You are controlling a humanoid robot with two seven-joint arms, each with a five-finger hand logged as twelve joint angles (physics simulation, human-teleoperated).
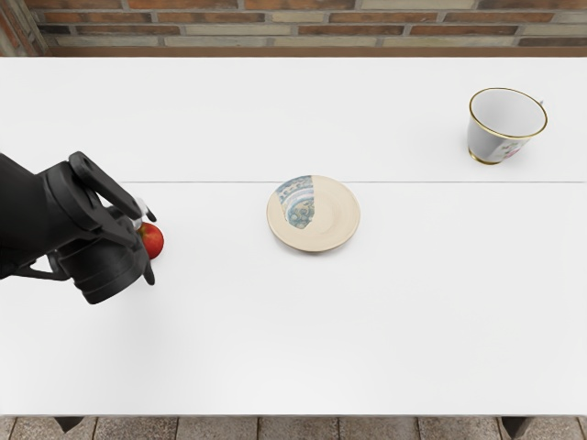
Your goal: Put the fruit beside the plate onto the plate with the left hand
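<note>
A small red fruit (153, 240) lies on the white table, left of a cream plate (326, 225) that carries a blue-grey pattern on its left part. My left hand (128, 243) comes in from the left edge and sits right over the fruit, covering its left side. Its dark fingers wrap around the fruit, which still rests at table level. The plate holds nothing. The right arm does not show.
A white cup with a gold rim (504, 125) stands tilted at the far right back. A thin seam runs across the table (413, 302) behind the plate. A brick wall borders the far edge.
</note>
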